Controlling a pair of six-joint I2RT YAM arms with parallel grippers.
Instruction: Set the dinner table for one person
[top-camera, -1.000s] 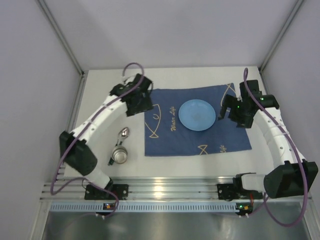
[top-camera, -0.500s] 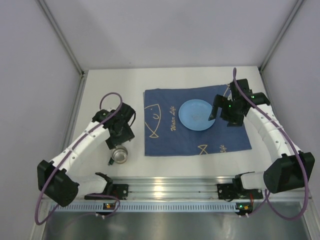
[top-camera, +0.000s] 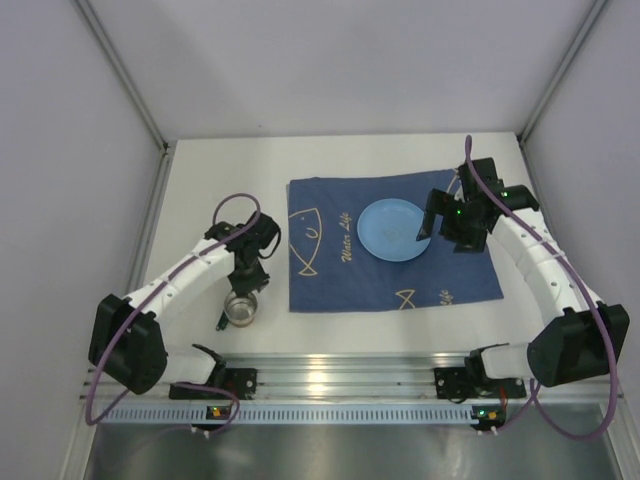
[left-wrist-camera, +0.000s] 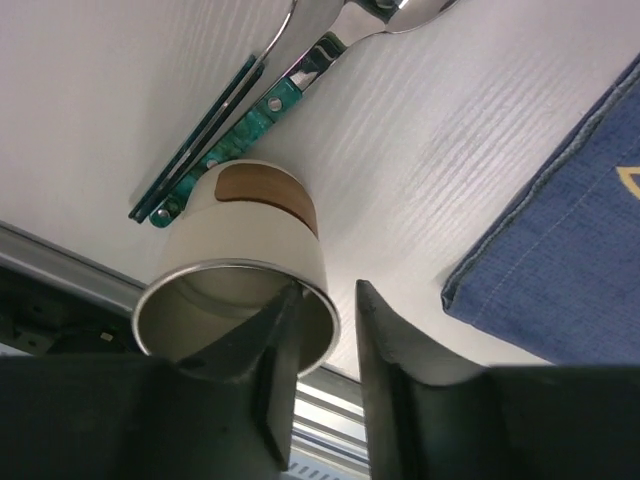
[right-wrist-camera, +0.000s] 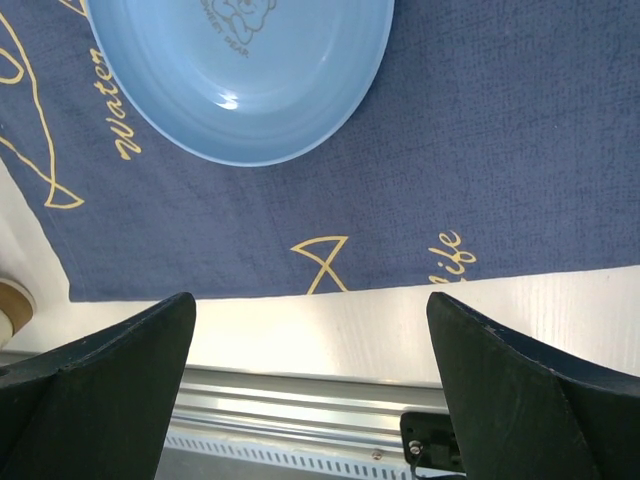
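White table (top-camera: 200, 180): we find the upright cup (left-wrist-camera: 255, 235) right under the left gripper (left-wrist-camera: 328, 295), 1 finger inside its rim, 1 outside, not yet pinching. Right gripper (right-wrist-camera: 310, 300) is spread wide, well apart.

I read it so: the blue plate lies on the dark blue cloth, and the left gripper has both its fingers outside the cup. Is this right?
Not quite. The plate does lie on the cloth, but the left gripper has one finger inside the cup and the other outside its rim. The left wrist view shows this.
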